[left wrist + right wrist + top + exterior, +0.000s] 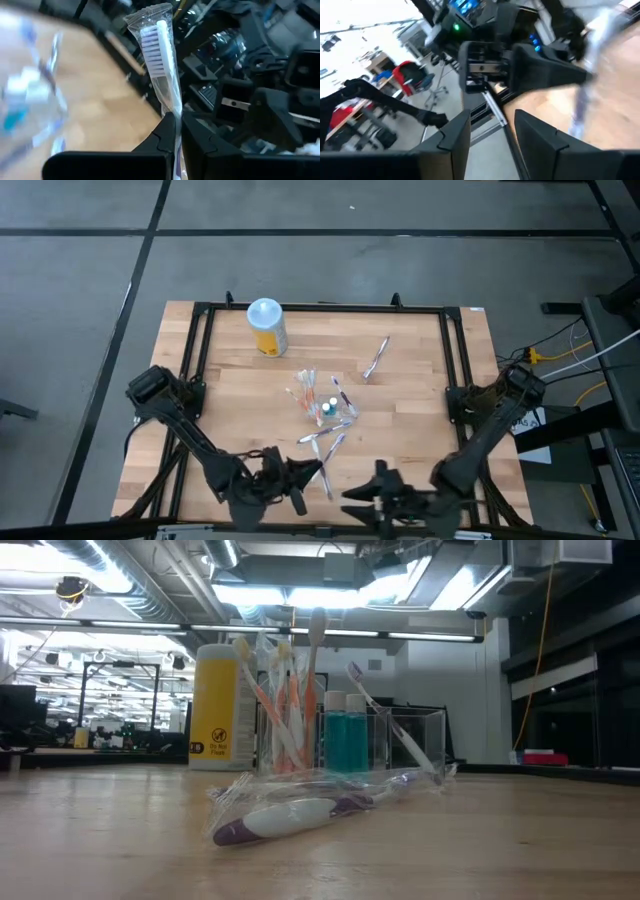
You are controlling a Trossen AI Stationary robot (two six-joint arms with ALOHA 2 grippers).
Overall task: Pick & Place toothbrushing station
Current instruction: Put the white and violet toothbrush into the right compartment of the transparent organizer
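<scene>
My left gripper (300,477) hovers near the table's front edge, shut on a toothbrush (159,47) sealed in a clear wrapper. My right gripper (365,488) faces it from the right, open, with nothing between its fingers (455,135). At mid-table a transparent holder (326,406) stands on its base with orange-pink toothbrushes (288,710) upright in it and small blue bottles (346,735). More wrapped toothbrushes (325,440) lie flat in front of it. One toothbrush (375,358) lies alone farther back. My left gripper pinches the wrapped toothbrush's handle (174,111) between its two fingers, through the clear wrapper. The fingers are level and point toward the table's right. The bristled head (152,52) sticks out past the fingertips, and the brush is held above the table.
A yellow bottle with a pale blue cap (266,327) stands at the back left. A black frame (320,307) borders the wooden tabletop. A white and purple wrapped brush (300,812) lies closest to the low camera.
</scene>
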